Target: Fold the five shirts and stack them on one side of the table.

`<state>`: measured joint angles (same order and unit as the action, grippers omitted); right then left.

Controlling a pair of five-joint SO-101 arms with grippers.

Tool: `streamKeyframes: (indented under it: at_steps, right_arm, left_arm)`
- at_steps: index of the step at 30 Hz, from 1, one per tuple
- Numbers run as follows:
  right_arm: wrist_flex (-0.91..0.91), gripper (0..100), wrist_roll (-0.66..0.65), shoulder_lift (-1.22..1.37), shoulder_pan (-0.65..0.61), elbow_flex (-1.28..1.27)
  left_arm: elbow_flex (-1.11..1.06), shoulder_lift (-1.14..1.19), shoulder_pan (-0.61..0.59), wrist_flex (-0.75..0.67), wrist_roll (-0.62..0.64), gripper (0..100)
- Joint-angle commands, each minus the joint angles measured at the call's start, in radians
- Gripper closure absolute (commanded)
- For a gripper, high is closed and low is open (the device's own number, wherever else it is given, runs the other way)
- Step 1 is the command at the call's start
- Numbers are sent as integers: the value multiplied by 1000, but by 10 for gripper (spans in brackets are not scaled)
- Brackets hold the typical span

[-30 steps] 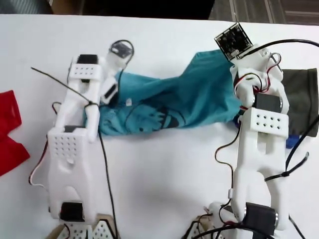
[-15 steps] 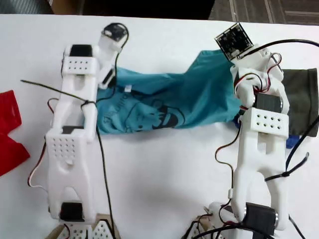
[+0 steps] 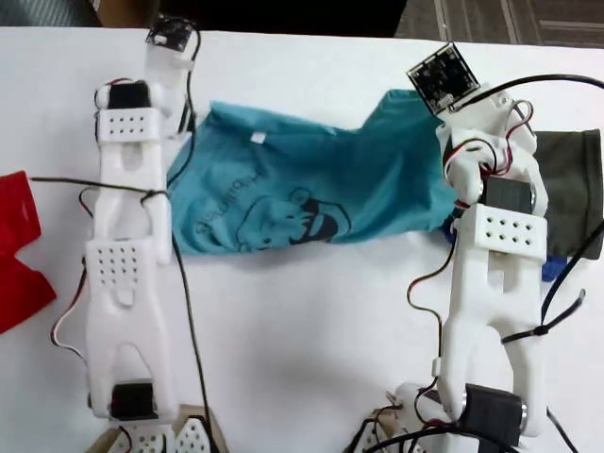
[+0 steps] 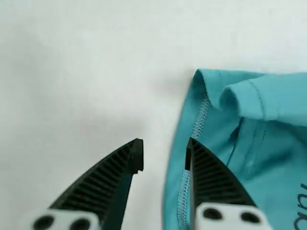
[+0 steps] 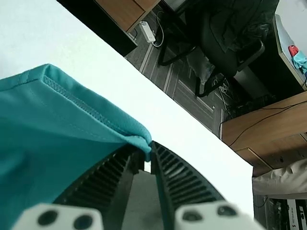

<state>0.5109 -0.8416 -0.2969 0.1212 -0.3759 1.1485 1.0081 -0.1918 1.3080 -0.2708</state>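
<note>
A teal shirt (image 3: 311,193) with a dark print lies spread across the far middle of the table. My left gripper (image 4: 164,151) is open at the shirt's far left corner (image 4: 201,96). One finger (image 4: 206,177) rests over the stitched hem and the other sits on bare table. In the high view the left gripper (image 3: 182,132) is at that same corner. My right gripper (image 5: 147,154) is shut on the teal shirt's hem (image 5: 96,112) and holds that end raised. From above, the right gripper (image 3: 442,134) is at the shirt's right end.
A red shirt (image 3: 19,250) lies at the table's left edge. A dark olive shirt (image 3: 571,189) lies at the right edge, partly under the right arm, with a bit of blue cloth (image 3: 555,269) beside it. The near middle of the white table (image 3: 311,330) is bare.
The left arm has moved toward the far left. The shirt's left end went with it and now lies wider and flatter. The right arm has kept still.
</note>
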Motion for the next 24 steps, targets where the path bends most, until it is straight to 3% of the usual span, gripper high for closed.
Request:
streamKeyframes:
  at_steps: [1, 4, 9, 16, 20, 24]
  right_arm:
    - [-16, 978, -3, -2, 4, 6]
    - [-16, 978, -6, -2, 4, 6]
    - [-16, 978, -3, -2, 2, 6]
    - [-12, 978, -6, -8, 10, 6]
    - [-5, 978, -6, -12, 5, 12]
    - [-5, 978, -6, -13, 4, 12]
  left_arm:
    - [94, -2, -9, 54, 9, 831]
    - [134, 8, 15, 129, -17, 831]
    - [130, 11, 107, 120, -63, 831]
    - [-108, 11, 144, 80, -72, 831]
    - [-231, 11, 147, 114, -166, 832]
    - [-259, 8, 147, 253, -276, 858]
